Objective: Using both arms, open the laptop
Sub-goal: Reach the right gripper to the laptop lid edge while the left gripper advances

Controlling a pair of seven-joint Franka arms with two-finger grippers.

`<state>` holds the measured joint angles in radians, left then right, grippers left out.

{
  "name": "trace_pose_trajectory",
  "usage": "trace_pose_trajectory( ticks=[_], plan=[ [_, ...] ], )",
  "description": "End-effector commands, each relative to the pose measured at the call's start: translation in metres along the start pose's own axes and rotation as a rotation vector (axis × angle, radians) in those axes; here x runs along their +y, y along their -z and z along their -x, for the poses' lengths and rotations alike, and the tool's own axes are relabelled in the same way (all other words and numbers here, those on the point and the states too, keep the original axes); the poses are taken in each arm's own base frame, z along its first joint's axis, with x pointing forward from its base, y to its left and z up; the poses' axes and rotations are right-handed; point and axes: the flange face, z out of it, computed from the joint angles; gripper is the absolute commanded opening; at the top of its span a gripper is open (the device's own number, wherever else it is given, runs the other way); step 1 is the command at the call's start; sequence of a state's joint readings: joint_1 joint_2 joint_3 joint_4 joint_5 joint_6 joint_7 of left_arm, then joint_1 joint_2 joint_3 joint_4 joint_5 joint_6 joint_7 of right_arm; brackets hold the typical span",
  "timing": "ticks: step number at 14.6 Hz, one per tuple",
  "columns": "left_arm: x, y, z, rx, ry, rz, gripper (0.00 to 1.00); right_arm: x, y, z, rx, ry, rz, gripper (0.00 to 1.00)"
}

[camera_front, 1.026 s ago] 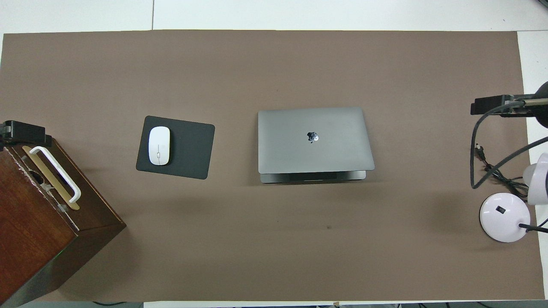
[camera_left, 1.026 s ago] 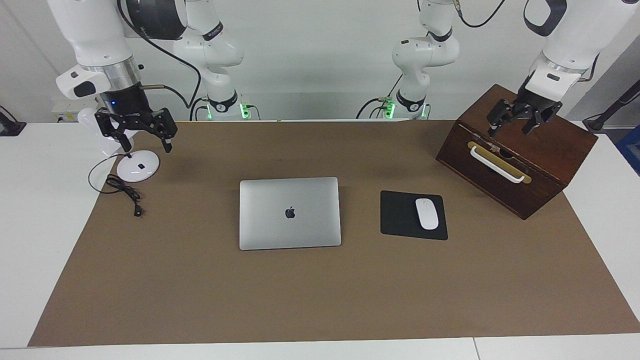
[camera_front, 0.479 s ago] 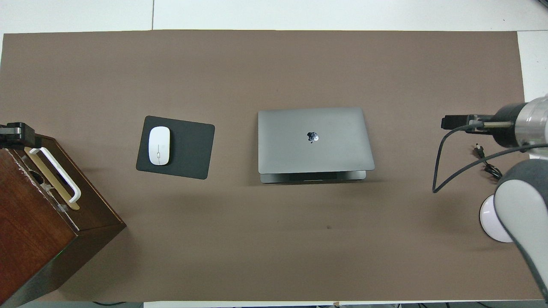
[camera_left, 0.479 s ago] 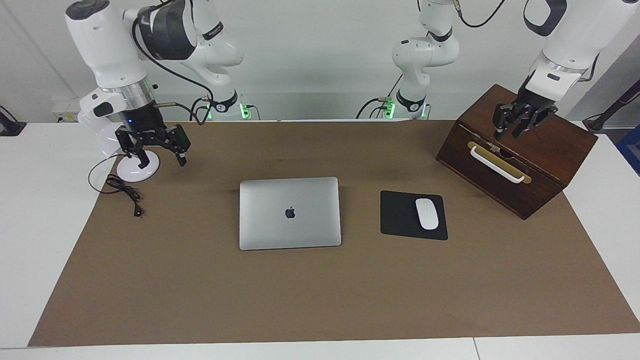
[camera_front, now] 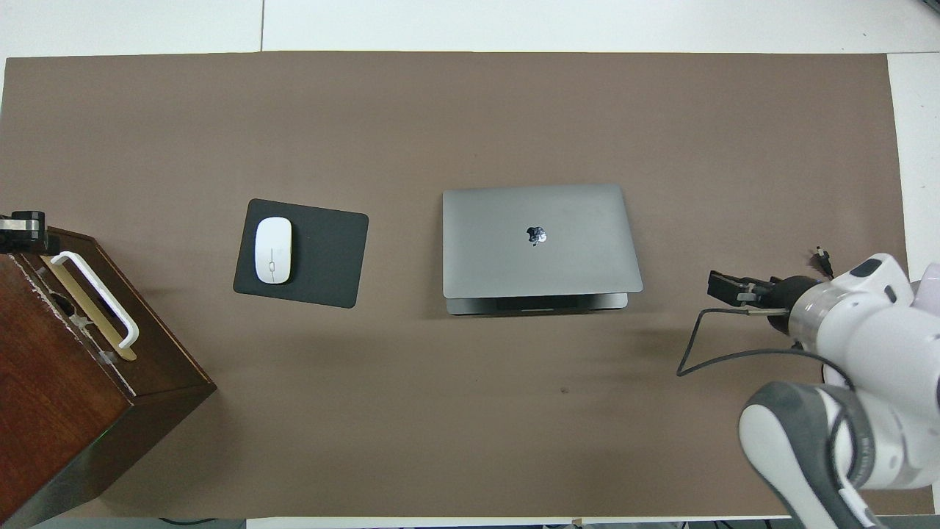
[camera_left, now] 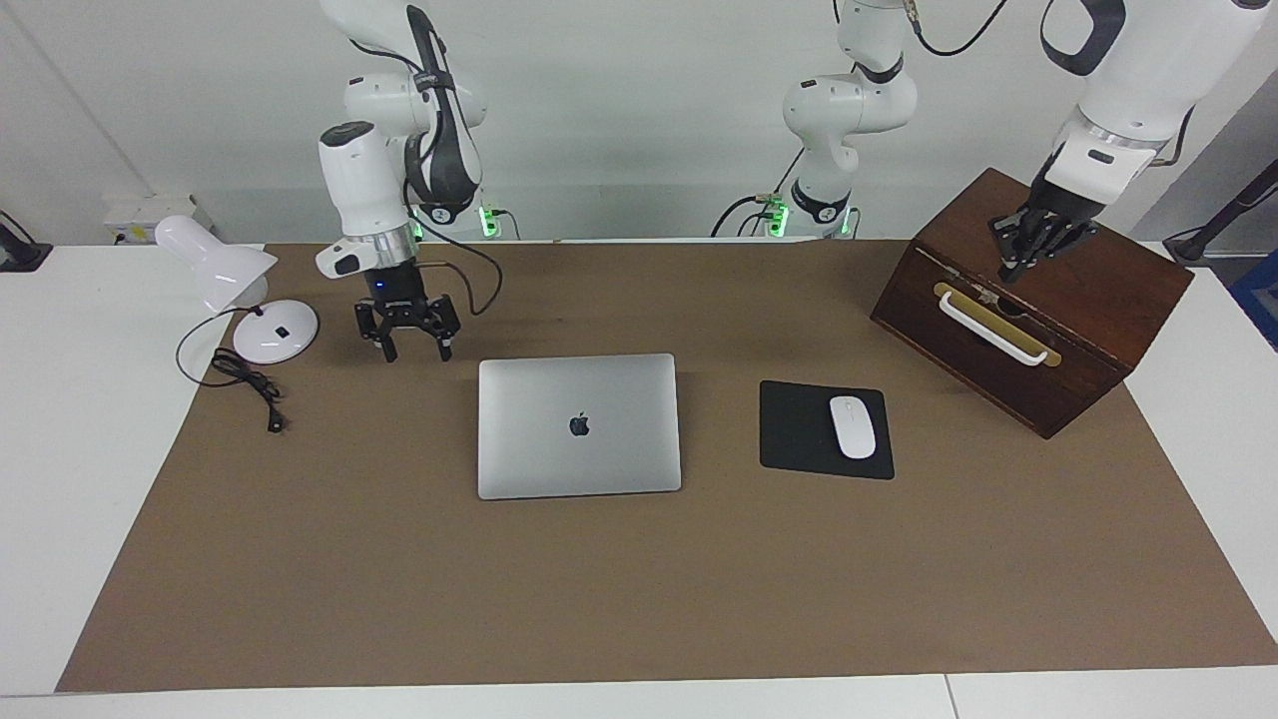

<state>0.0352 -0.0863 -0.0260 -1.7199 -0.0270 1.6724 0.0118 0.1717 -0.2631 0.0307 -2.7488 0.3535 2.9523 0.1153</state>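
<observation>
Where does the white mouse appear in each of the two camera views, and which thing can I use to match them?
Facing view: the white mouse lies on the black mousepad, between the partly open laptop and the wooden box, right of centre.
Overhead view: the white mouse lies on the mousepad, left of centre, again between laptop and box.
Shared landmark: the laptop's dark logo.

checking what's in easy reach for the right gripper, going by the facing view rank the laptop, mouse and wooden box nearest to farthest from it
From the right gripper, low over the mat between the lamp and the laptop:
1. The laptop, partly open, mid-table, close beside the gripper.
2. The mouse, on the black mousepad, toward the left arm's end.
3. The wooden box, at the left arm's end, under the left gripper.
</observation>
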Motion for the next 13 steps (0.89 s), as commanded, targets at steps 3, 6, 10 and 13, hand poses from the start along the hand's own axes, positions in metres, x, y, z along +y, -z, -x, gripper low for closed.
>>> trace_pose_trajectory(
  ticks=[3, 6, 10, 13],
  plan=[
    [0.018, -0.032, 0.025, 0.072, -0.021, 0.002, 0.0, -0.045, 0.0, 0.031, 0.022, -0.283, -0.135, 1.0],
    [0.028, -0.049, 0.037, 0.11, -0.04, 0.003, 0.0, -0.047, -0.001, 0.042, -0.007, -0.454, -0.173, 1.0],
    [0.047, -0.074, 0.058, 0.17, -0.085, 0.008, 0.0, -0.062, -0.008, 0.065, -0.069, -0.636, -0.216, 1.0],
    [0.068, -0.087, 0.071, 0.201, -0.132, 0.015, 0.0, -0.068, -0.012, 0.063, -0.077, -0.701, -0.229, 1.0]
  ],
)
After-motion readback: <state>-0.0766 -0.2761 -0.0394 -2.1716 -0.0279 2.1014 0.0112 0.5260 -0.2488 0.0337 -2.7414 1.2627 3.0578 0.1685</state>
